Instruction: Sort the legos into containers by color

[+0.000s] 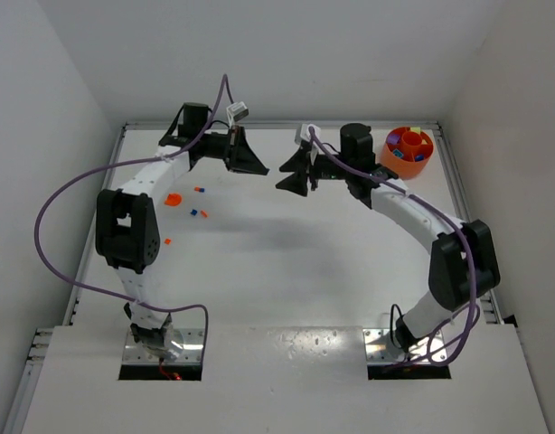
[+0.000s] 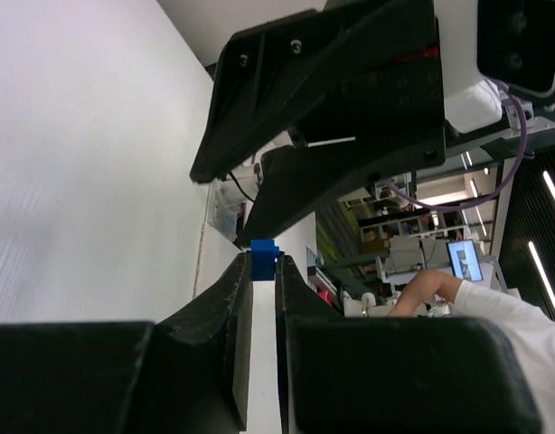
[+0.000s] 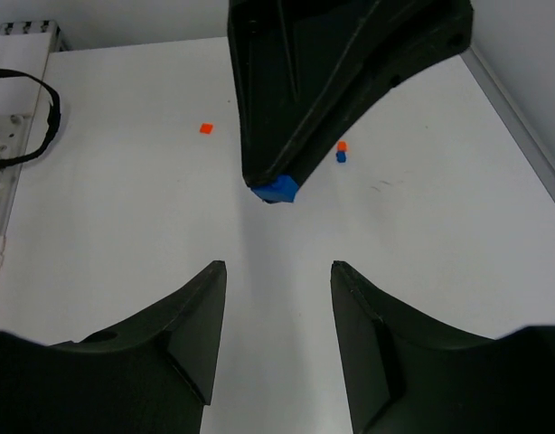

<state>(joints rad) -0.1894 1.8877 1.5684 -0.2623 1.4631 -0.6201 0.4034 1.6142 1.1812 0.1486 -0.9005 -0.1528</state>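
Brightly and evenly lit from above, with soft grey shadows across the white worktop (image 1: 286, 262). Sharp overall, slightly soft on the near fingers (image 3: 183, 334).

The top camera looked steeply down from above and behind the bases (image 1: 160, 342). It was far enough off to take in the whole table (image 1: 286, 271), with the bases at 6 o'clock and the bowl (image 1: 392, 164) at 1 o'clock. The left wrist camera sat close behind the left gripper (image 2: 264, 264), rolled sideways. It aimed along the fingers (image 2: 232, 307) at the right gripper (image 2: 220, 210), which filled 12 o'clock, with the worktop (image 2: 79, 136) at 9 o'clock. The right wrist camera sat close behind its own fingers, tilted down at the table, with the left gripper reaching in from 12 o'clock. The wrist views faced each other and shared the blue lego (image 2: 264, 250). The top view held both grippers near 12 o'clock.
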